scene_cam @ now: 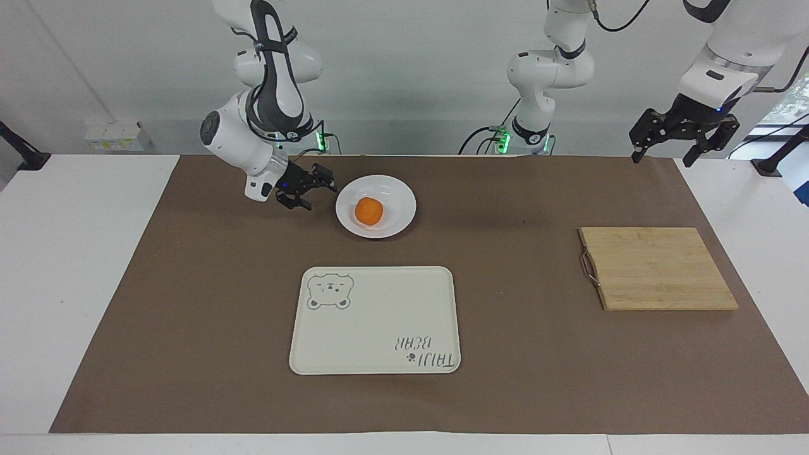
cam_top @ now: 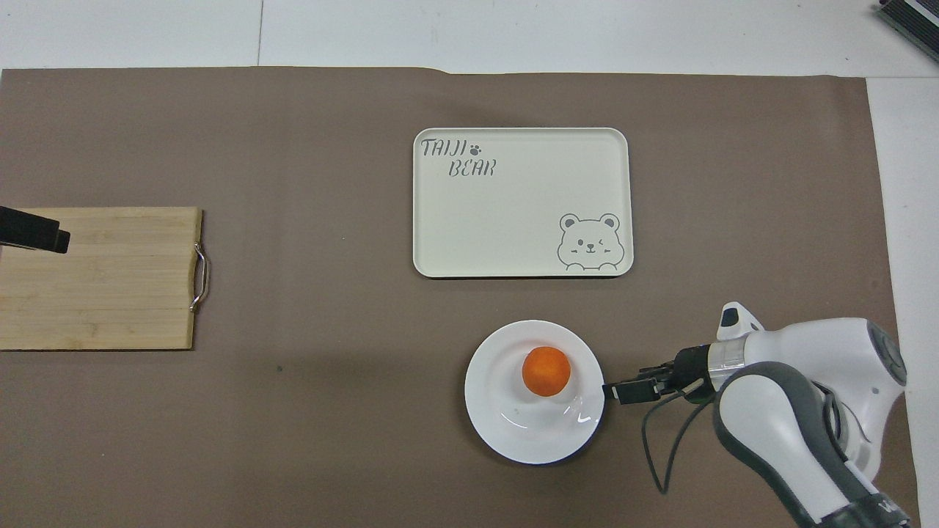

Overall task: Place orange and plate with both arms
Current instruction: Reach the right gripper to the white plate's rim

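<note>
Your right gripper [scene_cam: 314, 187], fingers spread, sits low just beside the plate [scene_cam: 399, 193] rim; contact can't be told. Your left gripper [scene_cam: 682, 134], spread and empty, hangs high at its end of the counter; overhead shows only its tip over the bamboo board [cam_top: 110, 293]. Glossy round white plate holds the smooth orange [scene_cam: 369, 211]. Cream bear tray [scene_cam: 379, 316] lies farther out.

left end effector [cam_top: 33, 236] mostly cut off, cutting board [cam_top: 103, 279] edge cropped
</note>
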Robot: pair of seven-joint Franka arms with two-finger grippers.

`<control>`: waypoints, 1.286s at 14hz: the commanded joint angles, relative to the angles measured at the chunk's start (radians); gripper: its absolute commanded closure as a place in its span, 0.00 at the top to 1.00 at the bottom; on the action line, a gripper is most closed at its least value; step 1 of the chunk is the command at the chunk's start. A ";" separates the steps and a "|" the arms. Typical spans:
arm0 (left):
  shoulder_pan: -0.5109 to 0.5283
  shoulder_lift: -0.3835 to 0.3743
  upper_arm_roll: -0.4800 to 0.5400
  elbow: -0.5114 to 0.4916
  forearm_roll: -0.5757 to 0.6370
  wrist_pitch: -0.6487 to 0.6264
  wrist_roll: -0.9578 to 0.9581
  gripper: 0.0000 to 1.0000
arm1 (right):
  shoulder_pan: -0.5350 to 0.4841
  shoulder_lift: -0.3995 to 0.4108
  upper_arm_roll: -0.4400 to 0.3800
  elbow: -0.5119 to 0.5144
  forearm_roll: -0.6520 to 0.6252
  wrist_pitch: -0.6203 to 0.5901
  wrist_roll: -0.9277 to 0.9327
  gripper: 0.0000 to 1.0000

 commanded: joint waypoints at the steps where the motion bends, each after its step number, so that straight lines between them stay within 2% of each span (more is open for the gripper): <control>1: 0.012 -0.022 -0.009 -0.022 0.006 -0.016 -0.040 1.00 | -0.005 0.018 0.000 -0.036 0.074 0.025 -0.049 1.00; 6: 0.015 -0.022 -0.008 -0.022 0.004 -0.009 -0.051 1.00 | 0.004 0.092 0.002 -0.085 0.263 0.067 -0.207 1.00; 18: 0.018 -0.030 -0.008 -0.032 0.006 -0.009 -0.083 1.00 | 0.013 0.077 0.000 -0.100 0.346 -0.004 -0.196 1.00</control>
